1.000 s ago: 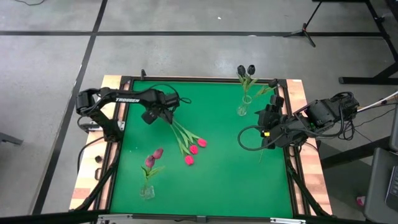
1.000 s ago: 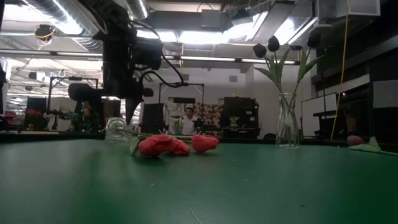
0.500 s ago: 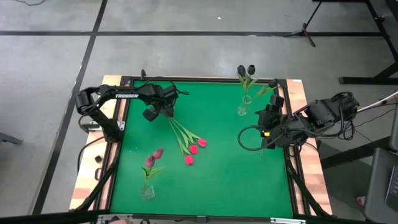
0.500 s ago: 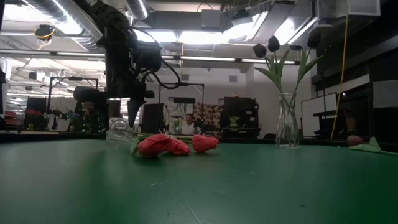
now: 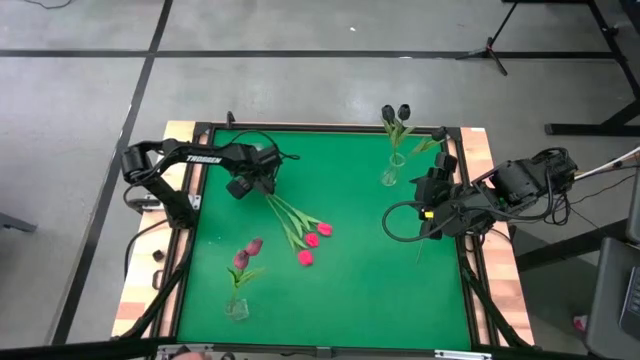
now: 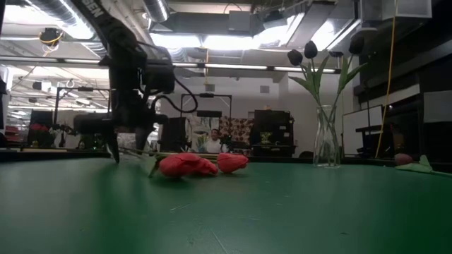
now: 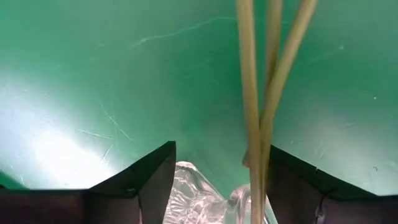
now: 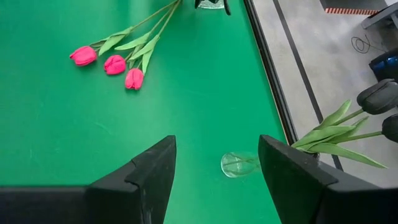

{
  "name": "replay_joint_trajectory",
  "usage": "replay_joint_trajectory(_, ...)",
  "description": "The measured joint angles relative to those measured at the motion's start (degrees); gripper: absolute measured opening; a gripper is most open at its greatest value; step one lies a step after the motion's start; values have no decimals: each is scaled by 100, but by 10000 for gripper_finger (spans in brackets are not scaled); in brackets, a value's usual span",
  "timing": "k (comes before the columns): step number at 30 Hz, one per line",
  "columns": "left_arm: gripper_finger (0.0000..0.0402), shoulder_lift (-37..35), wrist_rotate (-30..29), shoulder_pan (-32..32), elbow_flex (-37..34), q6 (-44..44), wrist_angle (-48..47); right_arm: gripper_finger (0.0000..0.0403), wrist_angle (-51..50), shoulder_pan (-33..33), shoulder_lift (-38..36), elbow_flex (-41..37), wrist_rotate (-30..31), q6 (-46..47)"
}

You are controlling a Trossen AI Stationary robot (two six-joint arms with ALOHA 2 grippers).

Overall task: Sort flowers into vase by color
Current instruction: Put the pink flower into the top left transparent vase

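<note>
Green table (image 5: 350, 290): left gripper (image 5: 256, 187), fingers parted, straddles pink tulips' stems (image 7: 252, 112) over a clear vase (image 7: 199, 199) (wrist view only).

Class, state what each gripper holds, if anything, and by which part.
Right gripper: nothing. Left gripper sits around the pink tulips' stem ends and a glass vase; whether it grips either cannot be told.

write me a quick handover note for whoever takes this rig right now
Left gripper: down at the stem ends of the three pink-red tulips, fingers open around the stems, a clear glass vase between them.
Right gripper: open, waiting at the table's right edge.
Done: black tulips in the far vase; maroon tulips in the near-left vase.
Left: get the pink-red tulips into a vase.
</note>
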Motion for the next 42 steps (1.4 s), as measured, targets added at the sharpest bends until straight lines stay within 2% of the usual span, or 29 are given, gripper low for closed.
replay_joint_trajectory(6,195,-11,-8,125,-68,70,73,227,28,1,0,0,2,232)
replay_joint_trajectory(12,173,-4,-205,-39,-77,-314,46,227,9,0,0,0,0,238)
replay_joint_trajectory(18,176,4,-447,-525,-77,-1264,40,227,-2,0,0,0,2,125)
replay_joint_trajectory(23,180,4,-654,-881,-77,-1731,-164,227,-1,0,-1,0,2,107)
replay_joint_trajectory(30,181,4,-665,-1005,-77,-2195,-178,227,-2,1,0,0,-54,107)
replay_joint_trajectory(33,181,4,-1033,-1023,-74,-2471,-229,227,-2,2,0,0,-59,107)
replay_joint_trajectory(35,181,4,-1270,-1096,-42,-2800,-379,227,-2,2,0,0,-61,107)
replay_joint_trajectory(37,181,7,-1259,-1235,82,-3298,-692,227,-1,2,0,0,-90,105)
replay_joint_trajectory(42,181,7,-1129,-1579,644,-5108,-1414,227,-2,2,0,0,-165,105)
